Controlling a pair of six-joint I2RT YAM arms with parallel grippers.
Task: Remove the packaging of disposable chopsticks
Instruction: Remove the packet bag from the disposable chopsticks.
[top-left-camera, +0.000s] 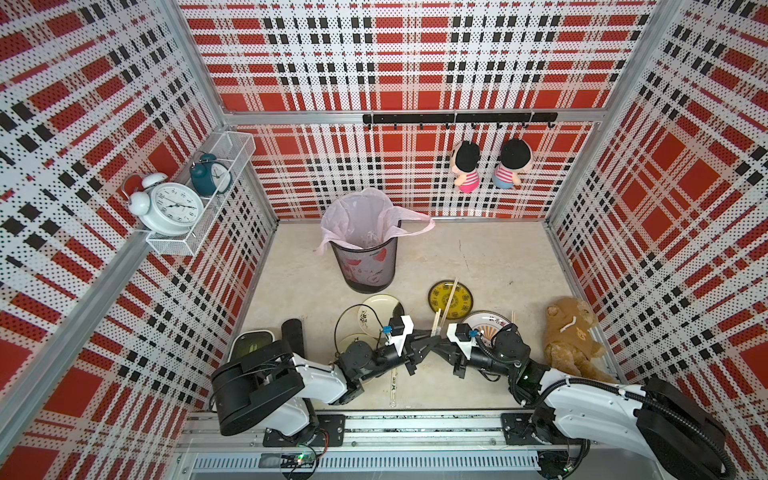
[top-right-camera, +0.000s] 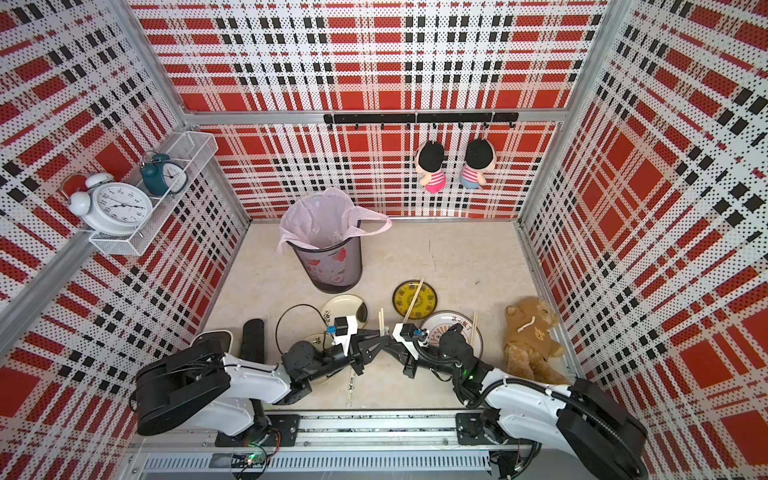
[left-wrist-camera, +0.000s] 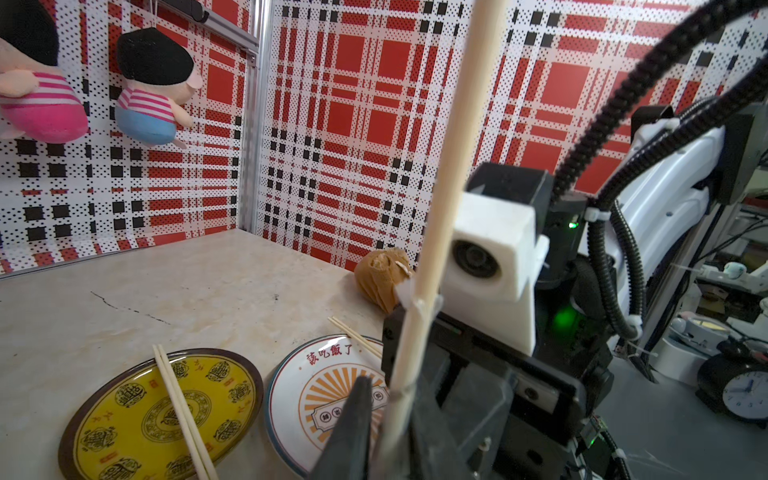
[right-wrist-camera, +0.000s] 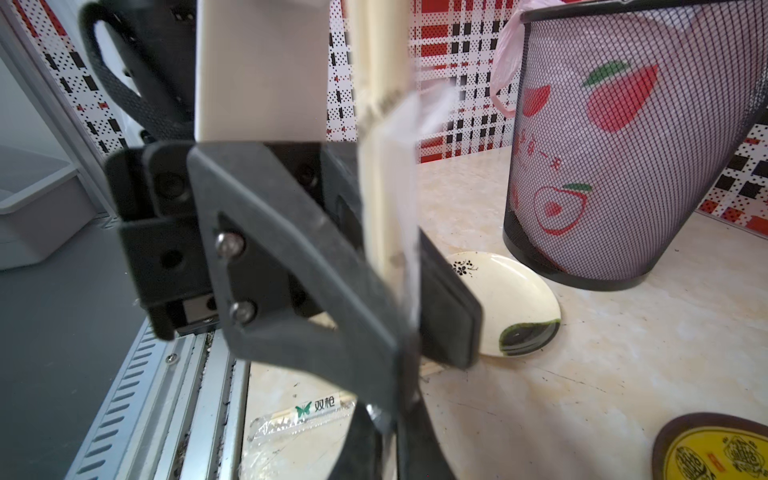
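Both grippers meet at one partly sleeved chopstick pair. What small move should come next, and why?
Probably shift the left gripper onto the bare chopsticks. Its jaws stand around the part still inside the clear sleeve, whose end the shut right gripper pinches; gripping bare wood would let the sleeve pull free.

Upright pale chopsticks (right-wrist-camera: 380, 50) protrude from their clear sleeve (right-wrist-camera: 401, 158); another sleeved pair (right-wrist-camera: 303, 415) lies flat.

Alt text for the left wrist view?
A pair of pale wooden chopsticks, clear plastic sleeve on one end, fills the foreground, held by the right gripper. Beyond, a yellow patterned plate and a white sunburst plate each carry bare chopsticks.
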